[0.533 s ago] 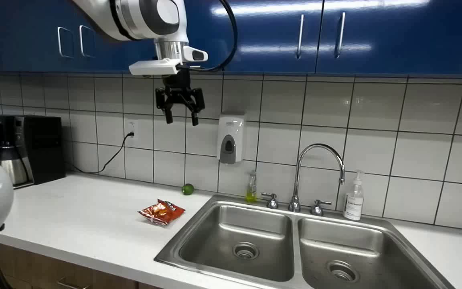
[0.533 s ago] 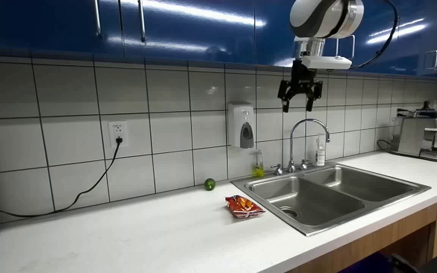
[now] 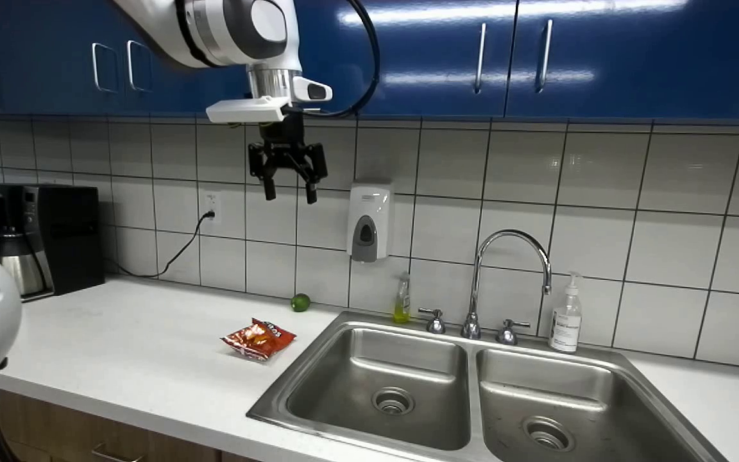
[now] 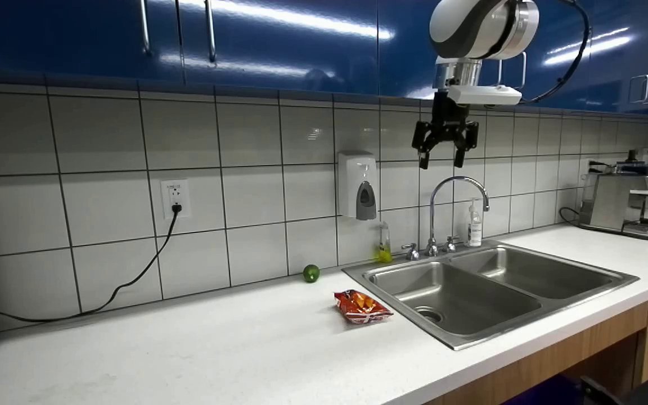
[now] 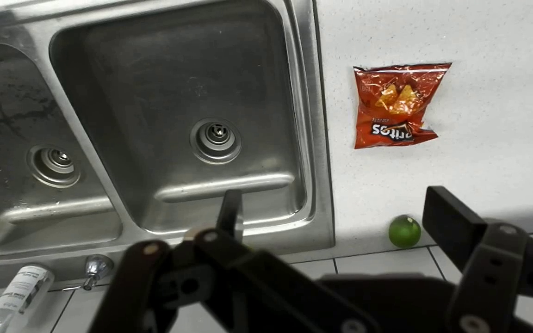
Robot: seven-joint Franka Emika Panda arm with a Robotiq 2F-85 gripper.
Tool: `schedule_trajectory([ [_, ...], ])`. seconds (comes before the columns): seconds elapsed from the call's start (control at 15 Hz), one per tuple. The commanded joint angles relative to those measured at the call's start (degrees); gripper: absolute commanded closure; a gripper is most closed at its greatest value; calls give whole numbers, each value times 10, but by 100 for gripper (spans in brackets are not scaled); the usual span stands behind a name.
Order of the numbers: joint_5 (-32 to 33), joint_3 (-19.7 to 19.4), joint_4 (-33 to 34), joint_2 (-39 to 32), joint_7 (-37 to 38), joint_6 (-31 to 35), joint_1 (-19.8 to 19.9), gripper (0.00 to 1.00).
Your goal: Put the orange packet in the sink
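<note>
High above the counter (image 3: 151, 340), the arm (image 3: 235, 29) points its end effector (image 3: 290, 195) down, fingers (image 3: 312, 193) parted.

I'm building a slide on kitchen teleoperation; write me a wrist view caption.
Wrist view: past the open pincer, a packet and a lime lie on the counter beside the sink.

Kitchen, blue cabinets (image 4: 301, 48), double sink (image 3: 408, 350) (arched faucet (image 3: 475, 282)), espresso machine (image 4: 611, 202)
</note>
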State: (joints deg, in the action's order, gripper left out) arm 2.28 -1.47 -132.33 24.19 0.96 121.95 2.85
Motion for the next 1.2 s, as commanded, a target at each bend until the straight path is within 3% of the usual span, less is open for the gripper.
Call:
schedule_trajectory([
  [0.0, 0, -5, -20, 22, -7, -6, 0, 0],
  [0.53, 10, -12, -73, 63, -9, -14, 5, 0],
  [1.13, 6, 5, -102, 59, -41, -12, -25, 0],
])
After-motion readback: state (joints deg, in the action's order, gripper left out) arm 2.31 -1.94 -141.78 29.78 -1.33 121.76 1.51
